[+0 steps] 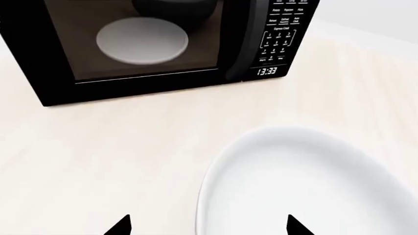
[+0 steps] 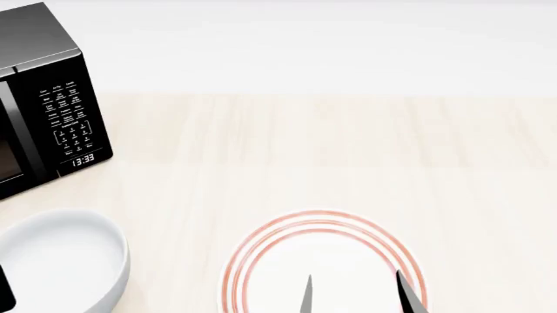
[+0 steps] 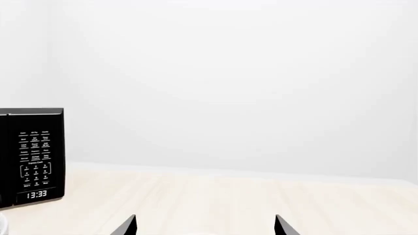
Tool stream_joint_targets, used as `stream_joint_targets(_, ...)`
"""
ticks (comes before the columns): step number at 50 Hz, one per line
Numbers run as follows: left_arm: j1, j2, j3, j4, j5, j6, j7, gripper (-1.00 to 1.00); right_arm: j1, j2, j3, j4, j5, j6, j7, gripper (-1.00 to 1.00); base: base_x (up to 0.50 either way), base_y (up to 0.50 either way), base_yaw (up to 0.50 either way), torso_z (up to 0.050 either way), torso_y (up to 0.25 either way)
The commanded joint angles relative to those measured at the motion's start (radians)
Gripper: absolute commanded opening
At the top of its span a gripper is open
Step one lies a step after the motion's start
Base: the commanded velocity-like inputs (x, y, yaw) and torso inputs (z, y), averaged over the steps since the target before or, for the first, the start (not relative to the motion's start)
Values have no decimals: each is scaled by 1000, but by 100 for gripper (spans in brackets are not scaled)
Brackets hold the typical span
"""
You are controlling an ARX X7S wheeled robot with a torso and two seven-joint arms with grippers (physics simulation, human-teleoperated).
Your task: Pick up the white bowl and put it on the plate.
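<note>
The left claw (image 1: 207, 226) has its two dark tips apart, and the near rim of the white bowl (image 1: 307, 186) lies between them; I cannot tell if they touch it. The right claw (image 2: 357, 295) is also spread open, hanging over the plate (image 2: 324, 261) with red rings. Bowl and plate both sit on the pale wooden surface (image 2: 348, 150), well apart. Farther beyond the left claw stands a black microwave (image 1: 144, 44), its clock showing 13:33, with a pale dish (image 1: 142, 40) behind its door.

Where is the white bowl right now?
In the head view, the white bowl sits on the table at lower left, in front of the microwave, left of the plate.
</note>
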Motion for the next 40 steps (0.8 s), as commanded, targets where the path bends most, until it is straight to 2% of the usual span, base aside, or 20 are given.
stream_joint_targets(1, -4, 8, 22, -35, 22, 27, 13, 100, 1, 4, -6, 6, 4, -5, 3, 100, 0, 0, 0, 0, 0)
stream_joint_targets(40, -3, 22, 82, -114, 89, 101, 37, 100, 8, 17, -24, 17, 16, -9, 14, 100, 0, 0, 0, 0, 0)
